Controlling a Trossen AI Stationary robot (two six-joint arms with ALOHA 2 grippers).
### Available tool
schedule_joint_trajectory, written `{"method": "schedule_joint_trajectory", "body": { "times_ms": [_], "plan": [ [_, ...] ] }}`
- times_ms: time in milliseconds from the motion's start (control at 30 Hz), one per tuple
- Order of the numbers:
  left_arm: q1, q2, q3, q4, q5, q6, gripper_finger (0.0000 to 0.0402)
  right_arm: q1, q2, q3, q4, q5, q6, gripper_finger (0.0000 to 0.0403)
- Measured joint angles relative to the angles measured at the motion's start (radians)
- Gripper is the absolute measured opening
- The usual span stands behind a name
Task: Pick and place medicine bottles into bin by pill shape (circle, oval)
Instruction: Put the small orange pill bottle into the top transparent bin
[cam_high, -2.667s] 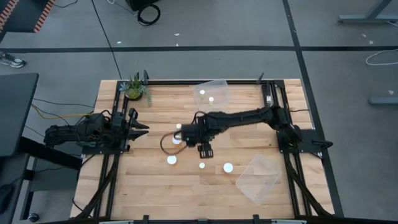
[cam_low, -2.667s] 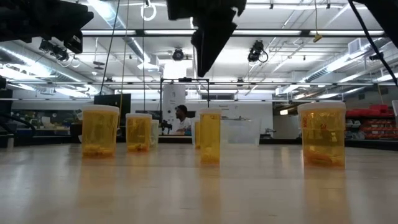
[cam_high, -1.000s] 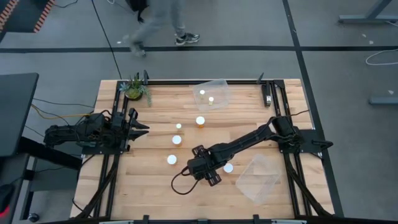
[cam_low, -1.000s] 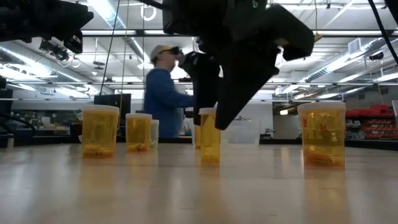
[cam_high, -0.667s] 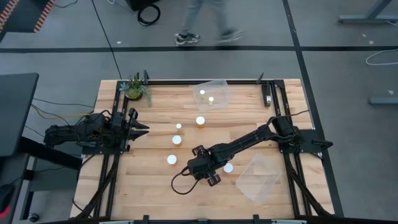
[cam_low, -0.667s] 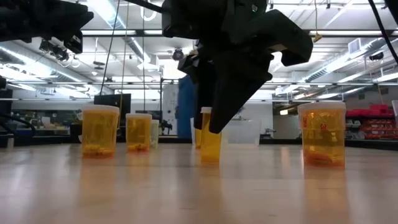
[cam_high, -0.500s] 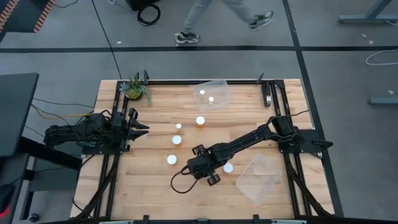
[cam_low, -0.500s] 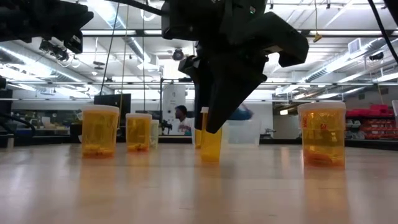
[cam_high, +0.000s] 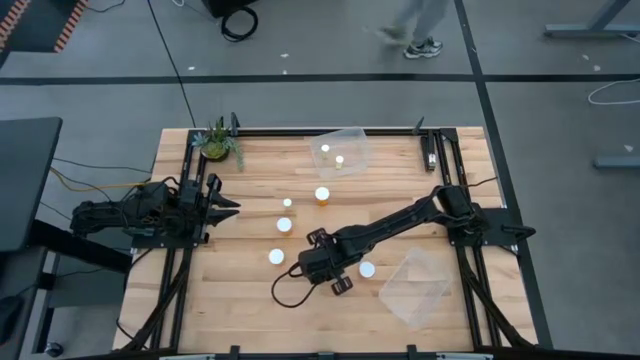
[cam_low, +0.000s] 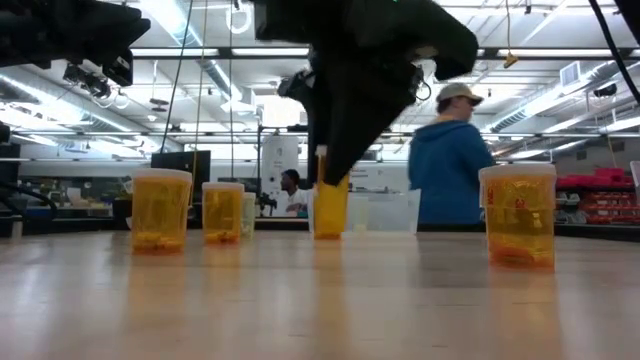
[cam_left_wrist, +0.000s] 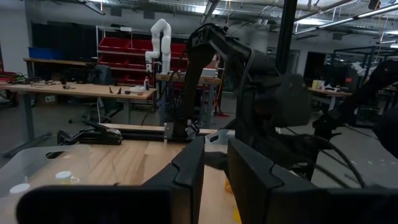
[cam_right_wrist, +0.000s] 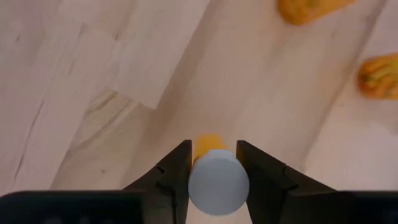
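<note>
Cylindrical orange bottle (cam_right_wrist: 215, 177), round white cap, btwn right fingers (cam_right_wrist: 176, 171)

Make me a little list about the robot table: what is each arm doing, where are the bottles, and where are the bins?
right pincer: shut on a narrow bottle, near the table's front middle
left pincer: waiting at the table's left edge
loose bottles: five on the wood, one mid-table
far bin: two bottles inside
near bin: looks to hold nothing
plant: far left corner
</note>
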Motion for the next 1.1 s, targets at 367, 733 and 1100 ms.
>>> {"method": "schedule_joint_trajectory", "body": {
  "times_ms": [367,733,1100],
  "plan": [
    [0.000,0.000,0.000,0.000,0.000,0.000,0.0086,-0.059,-0.001,0.168,-0.161,0.029,-0.052,0.0129],
    [0.000,0.000,0.000,0.000,0.000,0.000,0.0082,-0.196,-0.008,0.303,-0.311,0.029,-0.085,0.0129],
    [0.000,0.000,0.000,0.000,0.000,0.000,0.0080,-0.369,-0.128,0.304,-0.304,0.029,-0.098,0.0129]
  ]
}}
